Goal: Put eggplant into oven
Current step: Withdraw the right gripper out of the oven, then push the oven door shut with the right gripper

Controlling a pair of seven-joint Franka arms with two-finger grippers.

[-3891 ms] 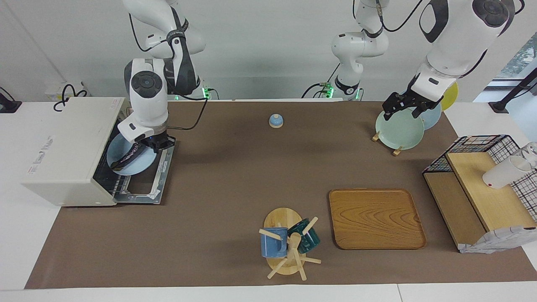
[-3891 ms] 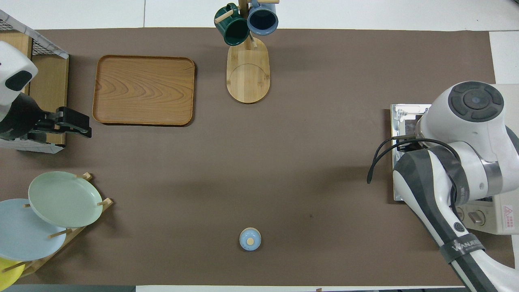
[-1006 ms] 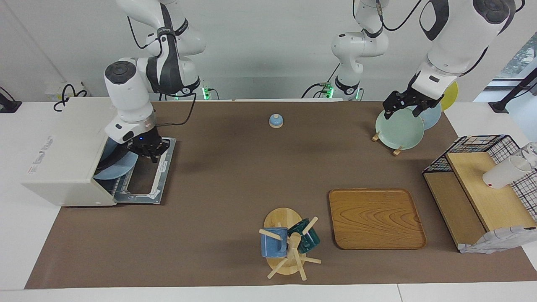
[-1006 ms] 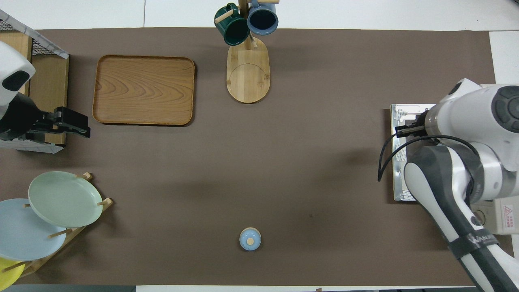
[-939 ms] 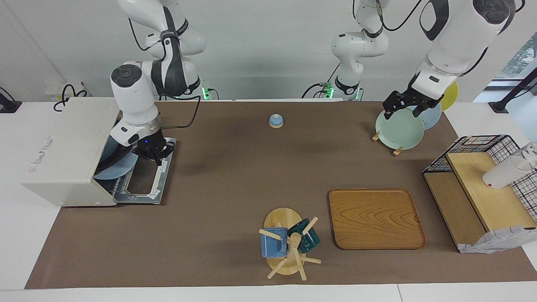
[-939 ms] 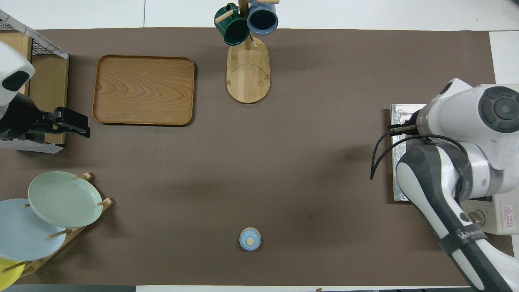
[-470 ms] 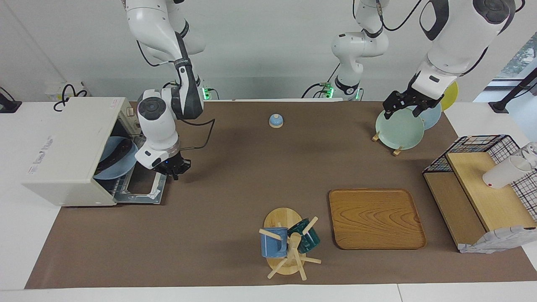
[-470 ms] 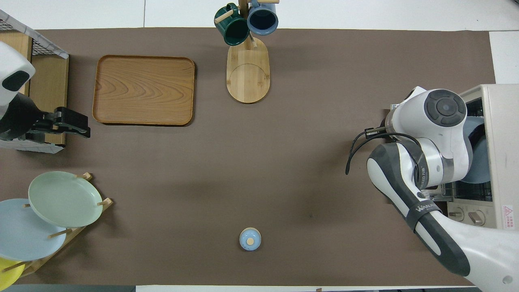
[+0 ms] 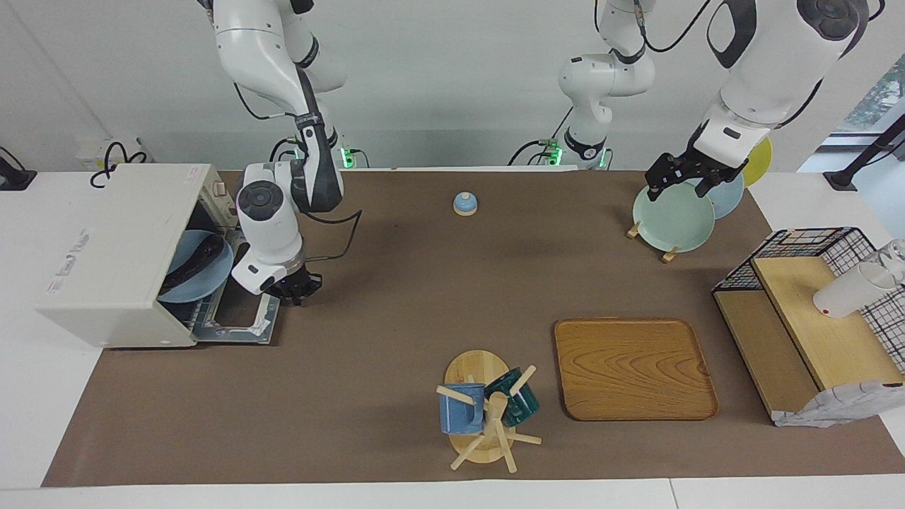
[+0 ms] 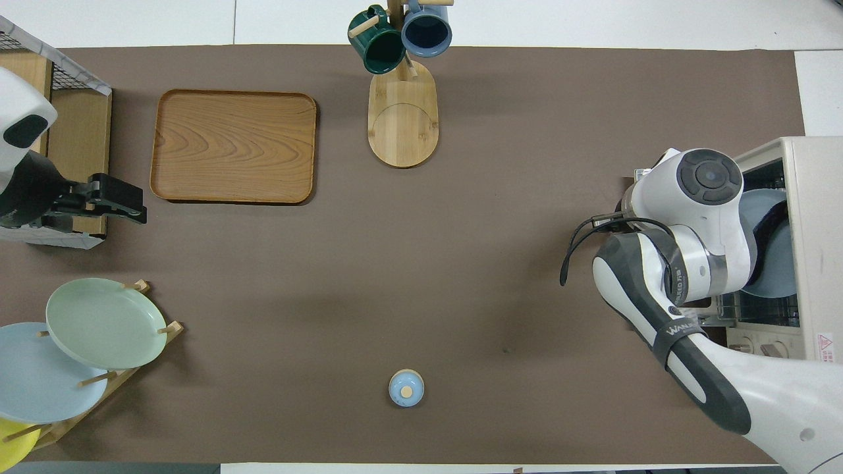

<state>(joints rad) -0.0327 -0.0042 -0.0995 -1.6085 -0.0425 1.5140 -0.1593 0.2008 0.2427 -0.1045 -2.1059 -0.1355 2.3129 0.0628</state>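
Note:
The off-white oven (image 9: 113, 254) stands at the right arm's end of the table with its door (image 9: 244, 322) folded down flat. Inside, on the wire rack, sits a light blue plate (image 9: 205, 279) with the dark eggplant (image 9: 192, 261) lying on it; from overhead the eggplant (image 10: 764, 234) shows in the oven (image 10: 816, 217) mouth. My right gripper (image 9: 295, 293) hangs shut and empty just outside the door's edge, low over the mat; overhead, its own arm hides it. My left gripper (image 9: 677, 185) waits open in the air at the left arm's end, above the gap between the plate rack and the wooden tray.
A rack of plates (image 9: 672, 215) stands near the left arm's base, and a wire-and-wood shelf (image 9: 806, 318) holds a white cup (image 9: 848, 291). A wooden tray (image 9: 633, 367) and a mug tree (image 9: 484, 410) lie farther out. A small blue lidded pot (image 9: 464, 203) sits near the robots.
My right gripper has drawn back out of the oven mouth, past the door's edge toward the table's middle. The plate with the eggplant stays inside. The left arm has not moved.

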